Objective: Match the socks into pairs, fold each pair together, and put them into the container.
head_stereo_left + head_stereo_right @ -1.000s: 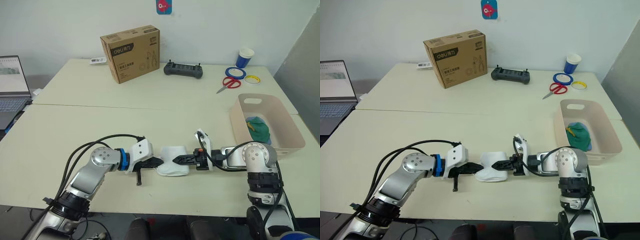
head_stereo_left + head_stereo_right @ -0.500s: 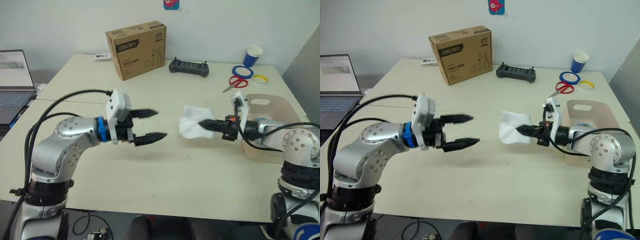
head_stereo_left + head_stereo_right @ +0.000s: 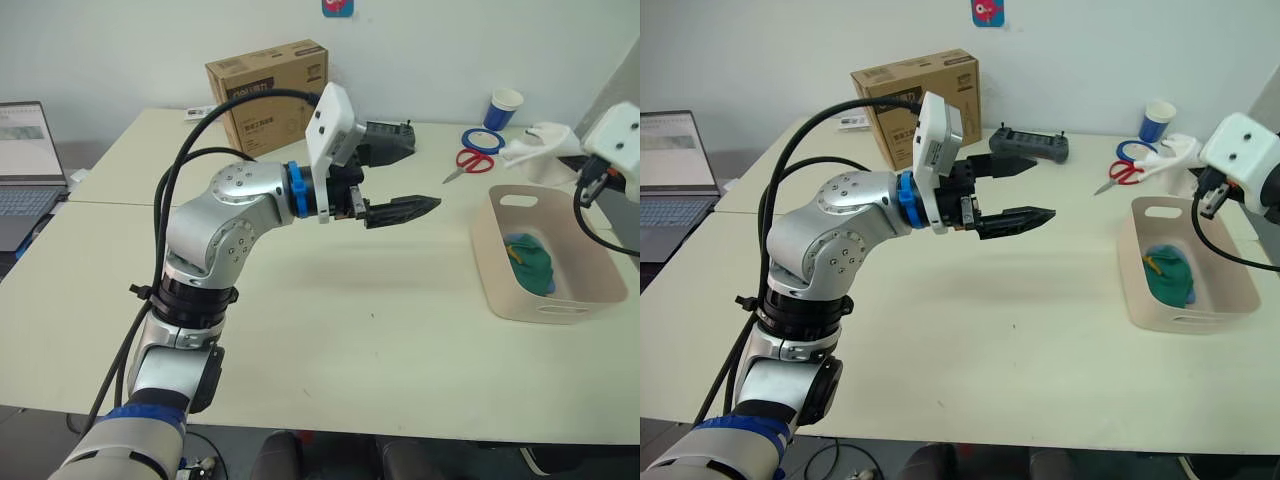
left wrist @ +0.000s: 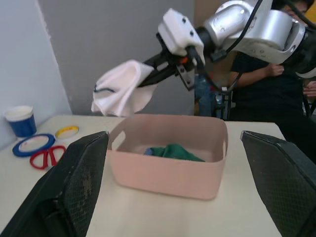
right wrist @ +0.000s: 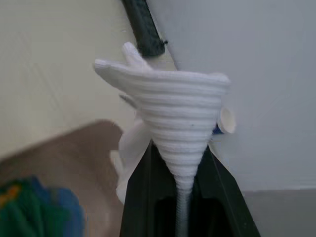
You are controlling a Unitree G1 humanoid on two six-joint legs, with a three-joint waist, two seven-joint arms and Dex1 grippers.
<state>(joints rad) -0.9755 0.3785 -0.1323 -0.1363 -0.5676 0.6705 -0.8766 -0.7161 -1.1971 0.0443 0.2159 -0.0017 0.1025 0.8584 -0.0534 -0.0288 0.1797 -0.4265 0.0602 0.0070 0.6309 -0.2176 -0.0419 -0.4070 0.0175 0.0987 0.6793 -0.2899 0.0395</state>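
Left eye view: right tool (image 3: 572, 150) raised at the far right, clamped on the white pair (image 3: 533, 146); pair hangs above the tabletop (image 3: 330, 300), just beyond the tub's (image 3: 497, 280) far wall. Tub's long axis runs away from the robot.
Right eye view: left tool (image 3: 1015, 192) mid-air over the tabletop centre, fingers parted, nothing held. Tub lies well to its right; right tool is the nearer one.
Left wrist view: white pair sits above and just outside the tub's rim; green and blue socks (image 4: 170, 151) already inside. Own fingers spread wide, empty.
Right wrist view: white pair pinched tight between the fingers, bunched cone of fabric.
Judgement: the drop needs the right tool drawn toward the robot until the pair is over the tub's opening.
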